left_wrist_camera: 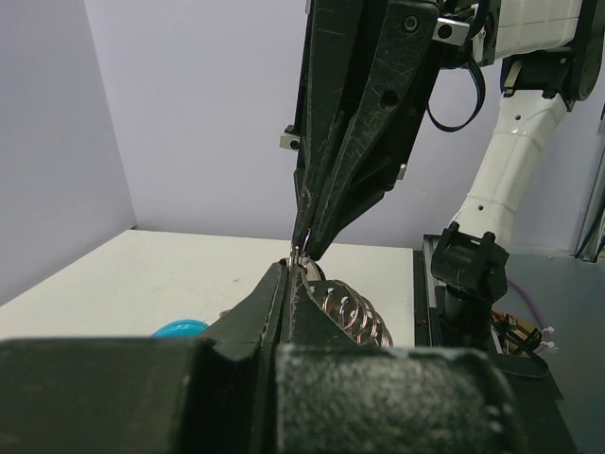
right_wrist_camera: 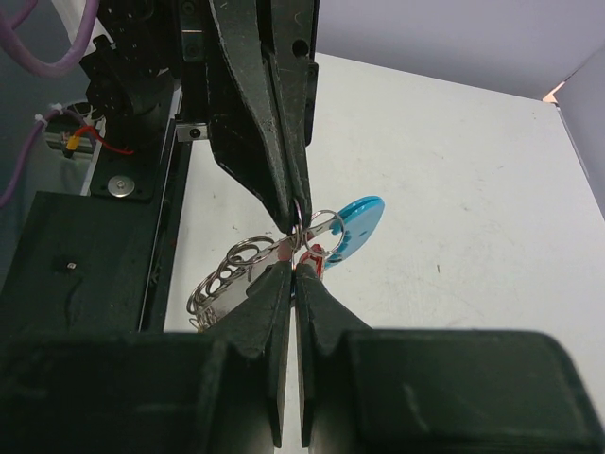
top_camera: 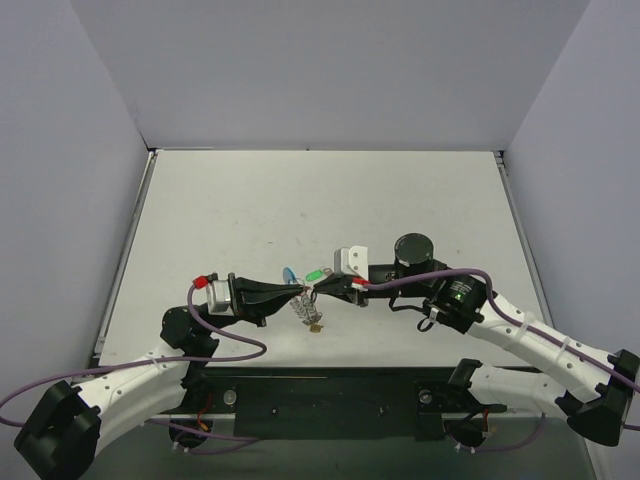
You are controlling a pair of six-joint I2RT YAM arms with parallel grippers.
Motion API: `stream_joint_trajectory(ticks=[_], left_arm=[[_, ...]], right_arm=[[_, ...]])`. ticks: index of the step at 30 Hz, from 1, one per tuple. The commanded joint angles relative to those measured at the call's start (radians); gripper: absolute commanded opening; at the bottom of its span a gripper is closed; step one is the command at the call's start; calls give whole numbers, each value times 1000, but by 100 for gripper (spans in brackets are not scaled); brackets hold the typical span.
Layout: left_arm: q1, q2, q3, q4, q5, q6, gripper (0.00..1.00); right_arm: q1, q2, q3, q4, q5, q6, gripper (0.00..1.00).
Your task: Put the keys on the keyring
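Keyring (right_wrist_camera: pixel 223 278), silvery coil, blue tag (right_wrist_camera: pixel 364 218), sits pinched by closed left end effector (right_wrist_camera: pixel 295 218) and right end effector (right_wrist_camera: pixel 295 268).

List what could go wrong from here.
1. Both sets of jaws are shut tip to tip on thin wire of the keyring, by the blue tag. A small pull could knock them together or let the wire slip.
2. The rest of the keyring trails loose beside the tips, so its weight may twist the grip.

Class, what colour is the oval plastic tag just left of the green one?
Bright blue. The oval plastic tag shows best in the right wrist view.
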Motion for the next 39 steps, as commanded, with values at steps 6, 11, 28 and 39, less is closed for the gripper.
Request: stream_joint_trajectory(ticks=[6,11,28,39], left_arm=[[-10,-7,14,99,8,-10,0],[-12,-5,17,98,11,-10,0],[-15,-37,8,59,-18,19,0],[-18,-39,11,39,-14,30,0]], right_arm=[[8,5,27,77,4,22,0],[9,8,28,74,4,14,0],[9,3,48,38,1,-6,0],[11,6,54,47,-7,10,0]])
